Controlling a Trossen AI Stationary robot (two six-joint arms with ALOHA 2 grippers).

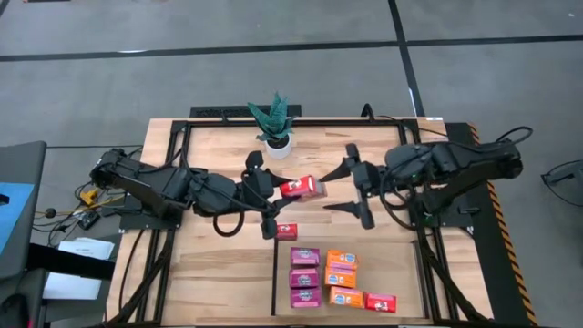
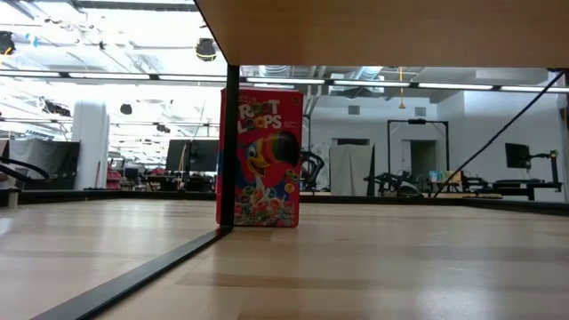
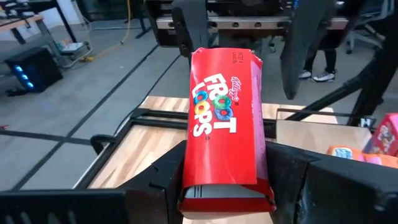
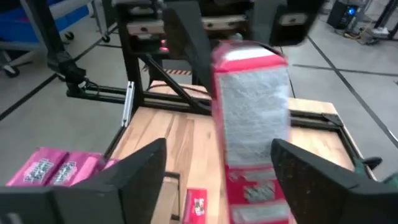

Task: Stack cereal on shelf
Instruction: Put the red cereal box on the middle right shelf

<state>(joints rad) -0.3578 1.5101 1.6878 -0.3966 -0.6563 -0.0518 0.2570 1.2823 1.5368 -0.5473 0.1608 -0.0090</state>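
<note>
A red cereal box (image 1: 301,188) hangs in the air over the table's middle, with my left gripper (image 1: 271,189) shut on its left end. My right gripper (image 1: 324,191) stands open, its two fingers spread on either side of the box's right end (image 4: 252,118). The shelf (image 1: 405,264) lies at the table's near right. On it lie magenta boxes (image 1: 305,273), orange boxes (image 1: 342,266) and a red box (image 1: 381,302). Another red box (image 2: 260,157) stands upright on its bottom end at the shelf's black strip. My left gripper pinches the box's broad front and back (image 3: 186,168) between its fingers, at the end nearest the wrist. The fingers (image 3: 163,177) come level from the table's left and lie along the box. The box is lifted clear and about level, its top end up.
A potted green plant (image 1: 273,123) stands at the table's far edge, just behind the held box. Black frame rails (image 1: 173,137) run round the tabletop. Bare wood (image 1: 209,264) lies at the near left.
</note>
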